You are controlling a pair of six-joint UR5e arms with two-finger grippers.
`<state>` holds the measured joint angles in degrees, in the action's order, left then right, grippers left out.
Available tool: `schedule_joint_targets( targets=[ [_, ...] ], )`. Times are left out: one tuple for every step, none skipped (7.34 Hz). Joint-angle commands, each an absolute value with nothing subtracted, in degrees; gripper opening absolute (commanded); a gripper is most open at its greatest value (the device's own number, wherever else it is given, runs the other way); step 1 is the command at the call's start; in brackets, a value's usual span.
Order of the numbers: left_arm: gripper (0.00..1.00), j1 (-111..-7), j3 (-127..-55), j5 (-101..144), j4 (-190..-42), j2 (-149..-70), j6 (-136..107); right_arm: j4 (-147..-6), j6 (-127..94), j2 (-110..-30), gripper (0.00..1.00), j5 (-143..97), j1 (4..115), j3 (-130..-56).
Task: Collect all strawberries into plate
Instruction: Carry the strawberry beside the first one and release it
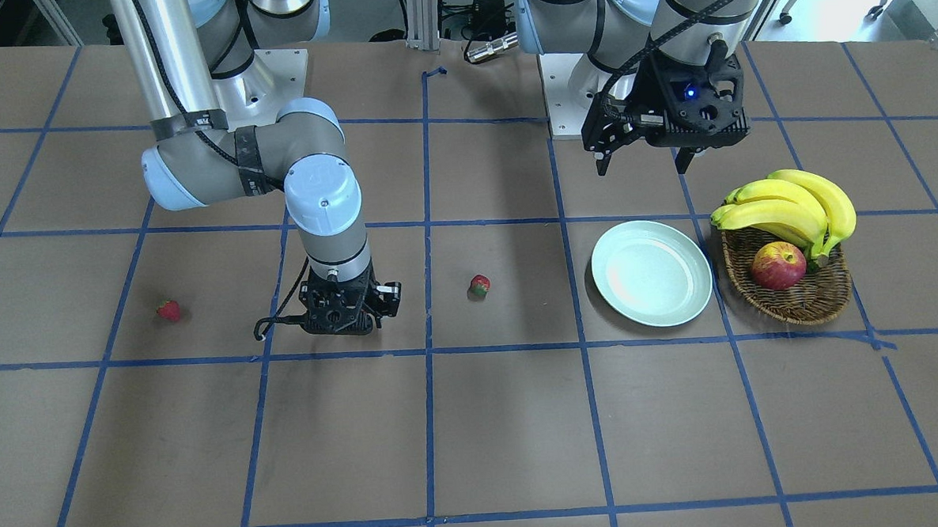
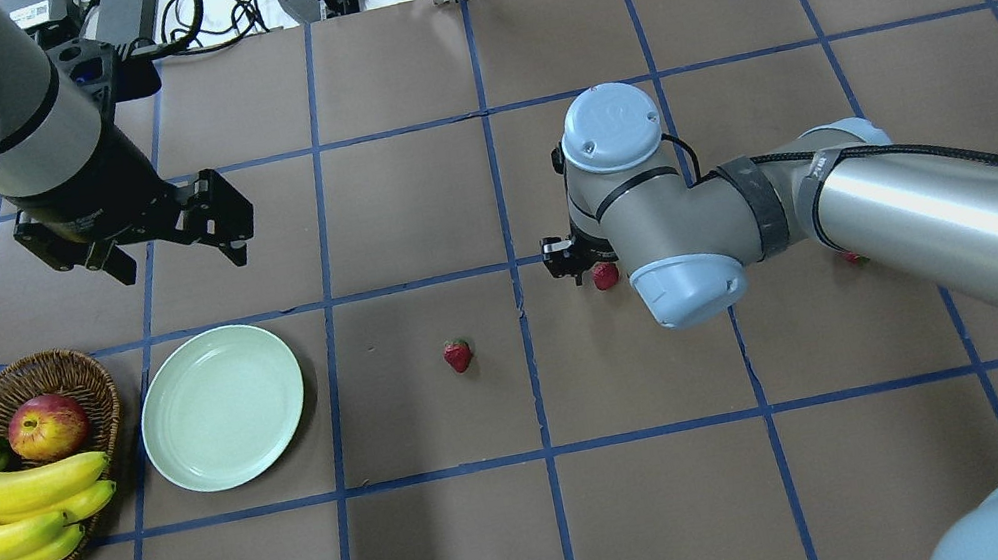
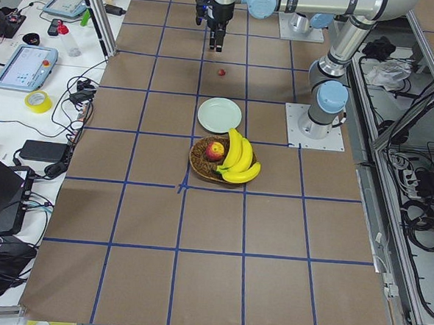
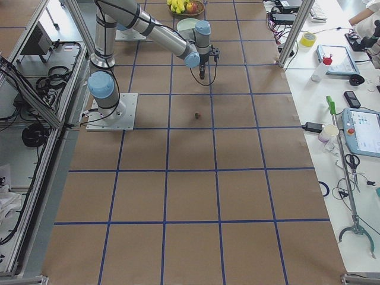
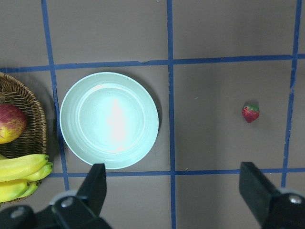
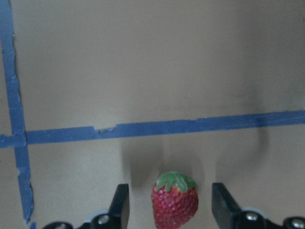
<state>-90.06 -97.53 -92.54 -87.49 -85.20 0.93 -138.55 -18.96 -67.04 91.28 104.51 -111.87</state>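
The pale green plate [image 1: 651,273] lies empty on the table; it also shows in the overhead view [image 2: 222,407] and the left wrist view [image 5: 109,120]. One strawberry [image 1: 480,285] lies mid-table [image 2: 458,355] [image 5: 250,112]. A second strawberry [image 1: 169,311] lies far on my right side. A third strawberry [image 6: 175,199] [image 2: 605,275] sits on the table between the fingers of my right gripper [image 6: 171,210], which is low, open and not touching it. My left gripper [image 1: 640,167] [image 2: 182,262] is open and empty, above the table behind the plate.
A brown wicker basket [image 1: 803,303] [image 2: 72,364] beside the plate holds a red-yellow apple [image 1: 779,266] and a bunch of bananas [image 1: 791,206]. Blue tape lines grid the brown table. Cables and boxes lie along the far edge in the overhead view.
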Motion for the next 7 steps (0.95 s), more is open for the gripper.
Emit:
schedule_joint_targets(
  targets=[
    [1.00, -90.00, -97.73, -95.61, -89.65, -85.78, 0.70, -140.19, -20.83, -66.36, 0.55, 91.32, 104.50, -112.41],
    [1.00, -90.17, -97.47, -95.89, -89.56, -85.78, 0.70, -140.01, -21.09, -66.36, 0.28, 90.80, 104.50, -112.59],
    [1.00, -90.00, -97.12, -95.89, -89.56, -85.52, 1.31, -139.66, -22.31, -66.71, 0.01, 90.79, 104.50, -113.72],
    [1.00, -90.26, -97.29, -96.41, -89.65, -85.60, 1.14, -139.40, -23.28, -66.97, 0.00, 90.88, 104.50, -113.73],
    [1.00, -90.26, -97.03, -96.15, -90.52, -85.00, 0.45, -136.00, -23.81, -68.36, 0.00, 90.44, 104.94, -112.16],
    [1.00, -90.35, -97.12, -95.72, -91.75, -84.73, 0.35, -131.96, -27.47, -69.42, 0.00, 90.35, 106.07, -108.84],
    [1.00, -90.35, -97.12, -96.24, -91.76, -84.73, 0.44, -130.97, -30.47, -69.43, 0.00, 88.35, 110.61, -105.59]
  ],
)
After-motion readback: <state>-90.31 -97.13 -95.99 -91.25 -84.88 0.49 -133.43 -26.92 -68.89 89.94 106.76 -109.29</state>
